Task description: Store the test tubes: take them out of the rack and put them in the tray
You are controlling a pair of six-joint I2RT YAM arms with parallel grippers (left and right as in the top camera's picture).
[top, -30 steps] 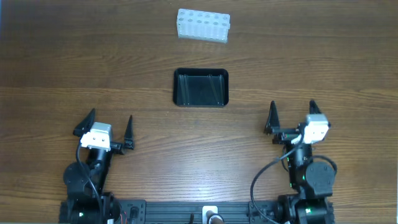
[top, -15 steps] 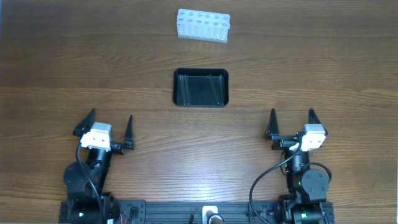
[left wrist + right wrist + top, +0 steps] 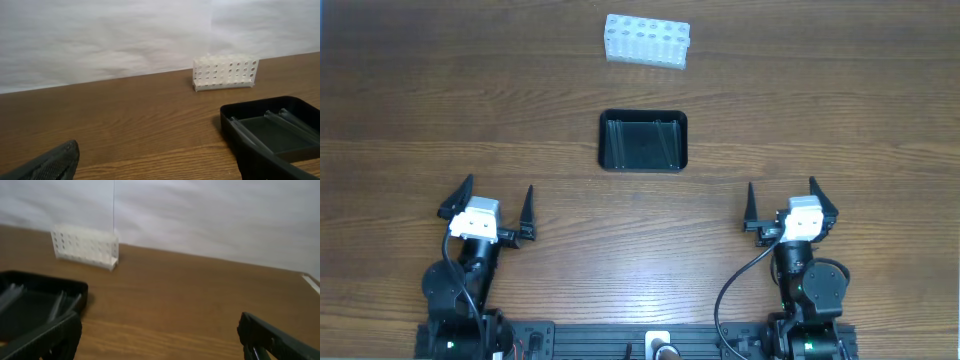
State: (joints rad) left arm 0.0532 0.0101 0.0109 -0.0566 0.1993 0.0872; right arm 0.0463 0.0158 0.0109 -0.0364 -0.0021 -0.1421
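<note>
Tubes [image 3: 642, 140]: clear, lying side by side on the floor of the tray [image 3: 603, 150], mid-table [image 3: 420, 100].

Right hand [image 3: 781, 202]: fingers apart, nothing held. Over the last second it has drawn back toward its base and shifted a little to the left.

Left hand [image 3: 498, 200]: fingers apart, nothing held, unmoved.

Tray: black, between the hands and the rack, unmoved.

Rack [image 3: 647, 40]: white, farthest off, well apart from the tray, unmoved.

Reading: with the right arm retreating and the rack apparently vacant, storing looks finished or nearly so.

Views: the top view gives the rack's top holes, which look vacant, and both hands' spread. The left wrist view gives the rack's perforated side with no tube rising above it, and shows the tubes as rods along the tray floor.
</note>
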